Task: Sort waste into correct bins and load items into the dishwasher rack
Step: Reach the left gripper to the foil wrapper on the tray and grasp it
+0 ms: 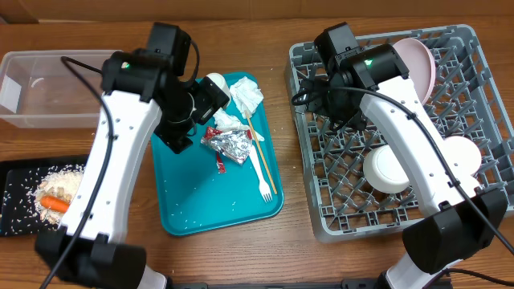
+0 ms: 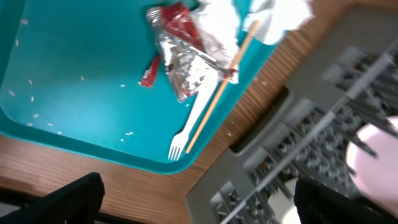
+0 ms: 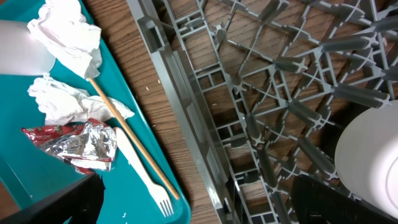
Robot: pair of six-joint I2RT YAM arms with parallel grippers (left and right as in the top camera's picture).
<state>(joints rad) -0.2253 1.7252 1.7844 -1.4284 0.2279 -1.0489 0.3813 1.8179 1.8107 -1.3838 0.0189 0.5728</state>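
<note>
Left gripper (image 2: 199, 200), jaws apart, is hovering over the teal plastic tray (image 1: 209, 201) mid-frame; right gripper (image 3: 196, 202), jaws apart, is hovering over the grey pegged rack (image 1: 337, 217).

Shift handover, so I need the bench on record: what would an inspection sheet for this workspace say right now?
Surface: wooden table, a few white specks beside the teal tray.
Job's things: napkins, foil wrapper, fork, chopstick and white cup on the teal tray; carrot and rice in the black tray; clear tub behind it; plate and two bowls in the rack.
Clutter: stray rice grains on the teal tray.
Grippers: left gripper open, empty; right gripper open, empty.
Cables: black cable along each arm.
Surroundings: nothing seen.
</note>
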